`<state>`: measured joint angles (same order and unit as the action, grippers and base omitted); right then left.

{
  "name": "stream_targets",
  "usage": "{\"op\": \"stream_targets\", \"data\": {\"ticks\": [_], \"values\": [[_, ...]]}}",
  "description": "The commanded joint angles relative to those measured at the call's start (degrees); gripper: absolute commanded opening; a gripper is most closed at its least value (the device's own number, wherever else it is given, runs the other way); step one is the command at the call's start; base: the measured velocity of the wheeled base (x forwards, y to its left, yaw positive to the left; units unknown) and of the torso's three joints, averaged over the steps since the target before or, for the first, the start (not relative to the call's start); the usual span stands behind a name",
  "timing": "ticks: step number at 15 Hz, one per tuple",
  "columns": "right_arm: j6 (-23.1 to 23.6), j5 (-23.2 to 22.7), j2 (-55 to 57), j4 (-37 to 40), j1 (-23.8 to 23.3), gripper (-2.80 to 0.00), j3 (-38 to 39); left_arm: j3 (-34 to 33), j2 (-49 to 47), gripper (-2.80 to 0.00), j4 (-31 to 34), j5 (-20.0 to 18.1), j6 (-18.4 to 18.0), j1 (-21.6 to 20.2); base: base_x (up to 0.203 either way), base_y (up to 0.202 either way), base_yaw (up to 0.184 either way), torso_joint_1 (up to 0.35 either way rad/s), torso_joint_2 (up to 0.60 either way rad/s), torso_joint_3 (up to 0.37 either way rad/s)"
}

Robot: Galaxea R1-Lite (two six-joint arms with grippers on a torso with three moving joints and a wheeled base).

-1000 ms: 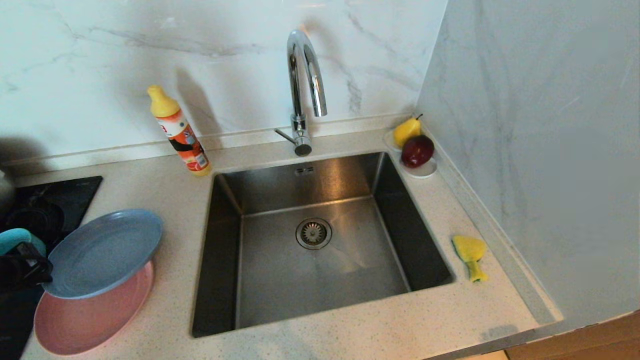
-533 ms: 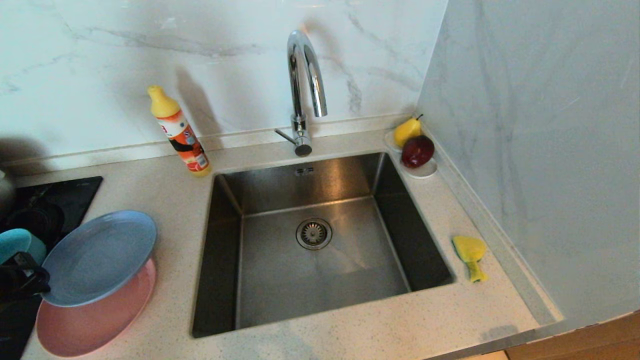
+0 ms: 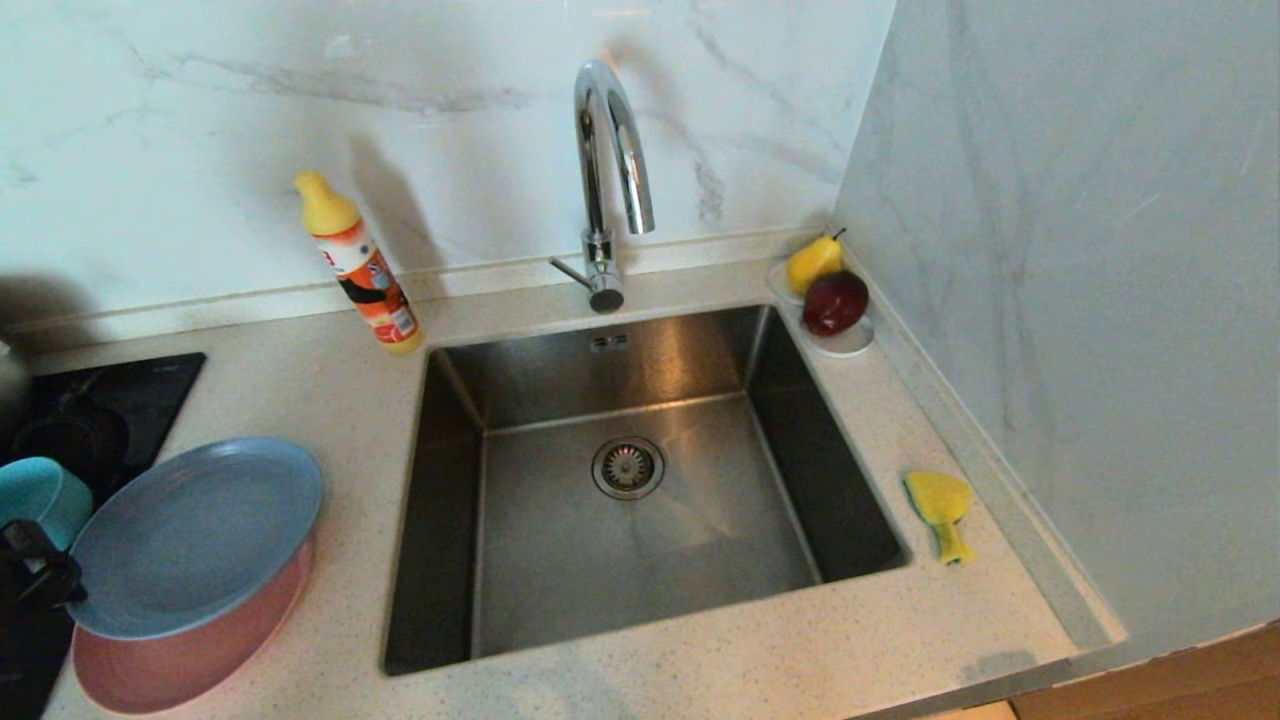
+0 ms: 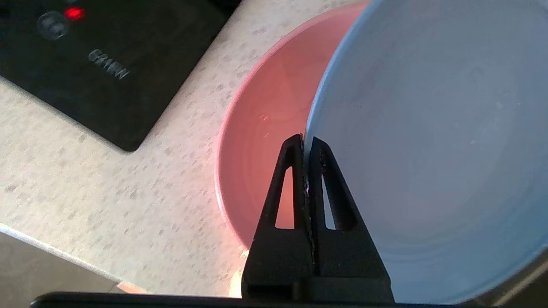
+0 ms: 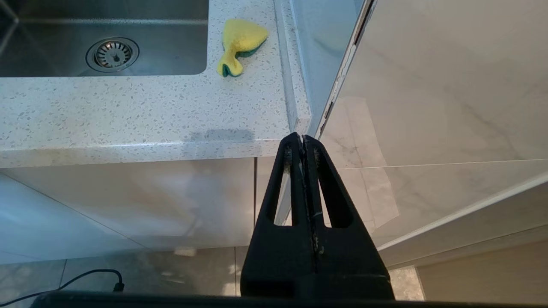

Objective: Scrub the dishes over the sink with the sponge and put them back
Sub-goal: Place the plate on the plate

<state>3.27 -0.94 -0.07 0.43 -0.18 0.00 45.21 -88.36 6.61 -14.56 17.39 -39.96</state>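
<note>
A detergent bottle (image 3: 358,265) with a yellow cap is seen upper left of centre, standing in front of the marble wall (image 3: 200,120). A pear (image 3: 813,262) and a dark red apple (image 3: 836,302) are set on a white saucer (image 3: 850,343) right of centre. A black hob (image 3: 110,400) is seen at the left edge on the speckled counter (image 3: 330,390).

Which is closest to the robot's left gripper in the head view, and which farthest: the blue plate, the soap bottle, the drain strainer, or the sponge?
From the left gripper, at the picture's left edge:
1. Blue plate: its rim is pinched in the gripper.
2. Soap bottle: behind the plates, by the wall.
3. Drain strainer: in the middle of the sink.
4. Sponge: on the counter beyond the sink's right side.
</note>
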Motion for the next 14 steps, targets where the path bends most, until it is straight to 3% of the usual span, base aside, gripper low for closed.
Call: {"op": "stream_targets", "data": {"ticks": [1,5,10,14], "values": [[0.07,-0.03,0.07,0.01,0.01,-2.8,0.0,-0.91,1.69,-2.8,-0.22,-0.1,-0.79,-1.99,0.0,0.0,0.0,0.0,0.0,0.0],[0.07,-0.03,0.07,0.01,0.01,-2.8,0.0,-3.55,3.72,-2.8,-0.01,-1.16,-3.34,-5.11,0.0,0.0,0.0,0.0,0.0,0.0],[0.07,-0.03,0.07,0.04,0.01,-2.8,0.0,-9.96,5.22,-2.8,-0.61,-1.95,-5.42,-5.39,0.0,0.0,0.0,0.0,0.0,0.0],[0.07,-0.03,0.07,0.01,0.01,-2.8,0.0,-10.79,3.17,-2.8,-2.37,-1.97,-5.42,-5.48,0.0,0.0,0.0,0.0,0.0,0.0]]}}
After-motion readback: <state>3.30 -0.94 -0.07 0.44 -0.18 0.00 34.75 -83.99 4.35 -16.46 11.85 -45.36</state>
